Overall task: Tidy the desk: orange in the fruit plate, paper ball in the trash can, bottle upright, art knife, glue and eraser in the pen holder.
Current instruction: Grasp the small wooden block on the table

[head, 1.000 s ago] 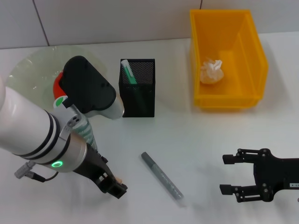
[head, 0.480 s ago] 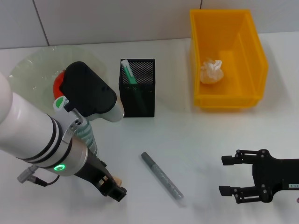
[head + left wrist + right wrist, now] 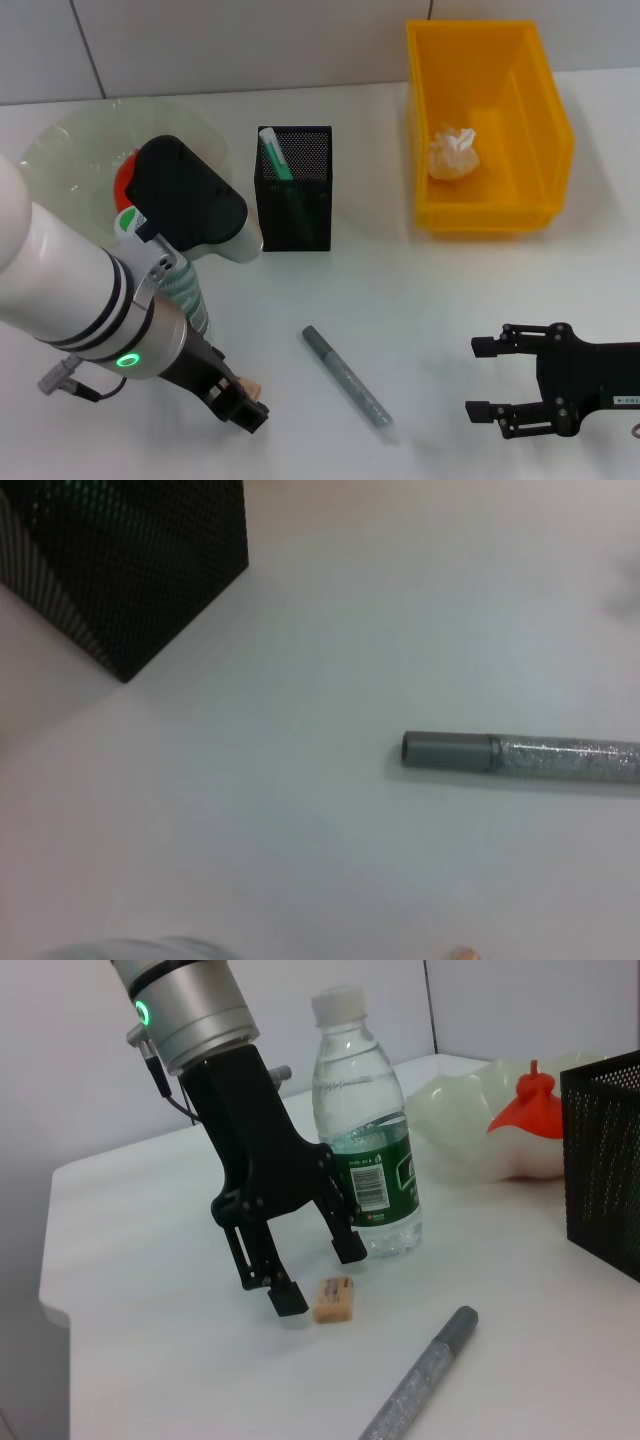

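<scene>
Near edge of bench [image 3: 420, 290]: L end effector [image 3: 243, 398] low over the surface, fingers spread wide, tips at bench level. Eraser [image 3: 333, 1298] lies flat just beside one fingertip [image 3: 290, 1301]; seen from R wrist it sits off to the side of the fingers, not betw them, nothing gripped. In head view only a sliver of eraser shows next to the L tip.

R end effector [image 3: 482, 378] at near right, well apart from all items, fingers wide, holding nothing, hovering near bench surface.

Grey pen-shaped item w/ glittery barrel [image 3: 348, 383] lies flat betw the two end effectors, angled, cap end toward the pen holder. Cannot tell if art knife or glue.

Bottle [image 3: 366, 1155] upright on bench, directly behind L end effector, cap on, label facing R wrist cam. In head view largely hidden by L arm; only cap top and part of side visible.

Mid bench: pen holder [image 3: 295, 190] upright, a green-and-white stick item [image 3: 273, 153] standing inside, leaning at the corner nearest the plate.

Far left: fruit plate [image 3: 70, 150], orange [image 3: 529, 1108] resting in it, partly covered by L arm in head view.

Far right: trash can [image 3: 545, 150] against back wall, paper ball [image 3: 453, 153] inside on its floor
</scene>
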`<state>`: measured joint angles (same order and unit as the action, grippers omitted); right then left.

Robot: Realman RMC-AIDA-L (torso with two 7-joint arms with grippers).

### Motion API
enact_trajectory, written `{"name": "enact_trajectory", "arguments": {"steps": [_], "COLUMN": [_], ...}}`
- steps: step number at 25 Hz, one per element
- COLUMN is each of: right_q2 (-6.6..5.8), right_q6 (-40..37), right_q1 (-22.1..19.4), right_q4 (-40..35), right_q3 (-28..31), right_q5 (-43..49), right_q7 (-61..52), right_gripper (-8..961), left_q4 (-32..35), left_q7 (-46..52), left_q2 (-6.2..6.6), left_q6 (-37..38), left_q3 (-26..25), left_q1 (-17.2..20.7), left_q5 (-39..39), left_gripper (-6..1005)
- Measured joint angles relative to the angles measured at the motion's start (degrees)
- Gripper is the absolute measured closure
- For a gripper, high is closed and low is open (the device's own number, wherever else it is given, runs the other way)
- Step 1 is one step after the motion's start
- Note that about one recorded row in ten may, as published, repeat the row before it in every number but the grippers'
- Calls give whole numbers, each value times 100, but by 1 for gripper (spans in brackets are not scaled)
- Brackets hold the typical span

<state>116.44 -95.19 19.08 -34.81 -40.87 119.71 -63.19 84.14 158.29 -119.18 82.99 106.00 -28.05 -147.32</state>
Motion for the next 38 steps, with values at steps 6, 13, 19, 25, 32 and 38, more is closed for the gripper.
{"name": "enact_trajectory", "arguments": {"steps": [6, 13, 19, 25, 32, 38], "right_q2": [4, 10, 20, 20, 22, 26], "right_q6": [1, 2, 1, 1, 1, 1], "right_q1": [-1, -5, -19, -30, -20, -18], "right_q4": [0, 0, 0, 0, 0, 0], "right_q3": [0, 0, 0, -2, -9, -9], "right_q5": [0, 0, 4, 15, 147, 179], "right_q7": [-3, -2, 7, 10, 14, 16], "right_gripper": [166, 166, 166, 166, 167, 167], "left_q4": [-25, -95, -100, -137, -397, -412], "left_q7": [-1, -23, -6, 106, 251, 335], "left_q2": [0, 0, 0, 0, 0, 0], "left_q6": [4, -11, -39, -89, -91, -86], "left_q3": [77, 112, 149, 141, 151, 163], "left_q1": [-8, -18, -42, -102, -232, -260], "left_q5": [1, 21, 33, 48, 54, 54], "left_gripper": [158, 158, 157, 157, 294, 396]}}
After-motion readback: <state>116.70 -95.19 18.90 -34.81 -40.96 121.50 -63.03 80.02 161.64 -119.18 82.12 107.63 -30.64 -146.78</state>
